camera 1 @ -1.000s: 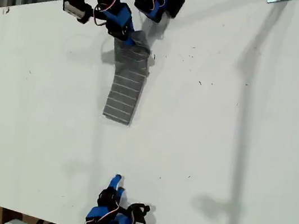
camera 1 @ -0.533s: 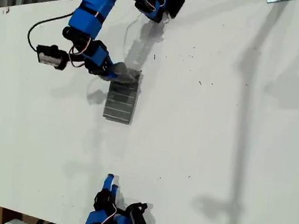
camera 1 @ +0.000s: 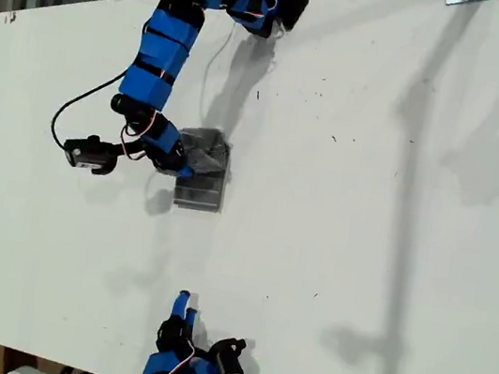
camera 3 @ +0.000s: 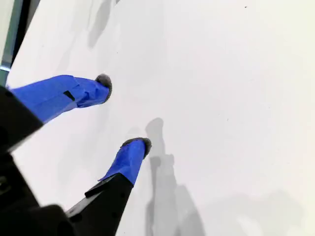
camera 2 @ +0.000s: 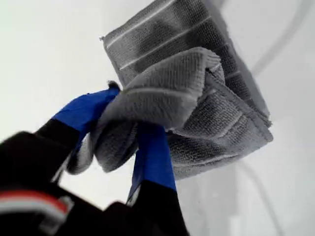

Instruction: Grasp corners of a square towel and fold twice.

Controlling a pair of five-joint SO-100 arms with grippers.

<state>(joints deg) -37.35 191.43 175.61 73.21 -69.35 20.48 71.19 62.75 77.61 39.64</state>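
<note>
While the towel (camera 1: 202, 172) lies near the table (camera 1: 389, 266) centre as a small folded stack, its top layer is gripped by my first hand (camera 2: 129, 135); my second hand (camera 3: 123, 115) is parted, empty; release remains

Towel (camera 1: 202, 178) on table (camera 1: 396, 220), well apart from second pincer (camera 1: 185, 307).

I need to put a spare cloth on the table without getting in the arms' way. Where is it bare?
The exterior view's right half of the table is bare. So is the strip between the towel and my second gripper. It is crowded at the towel, which my first gripper clamps.
</note>
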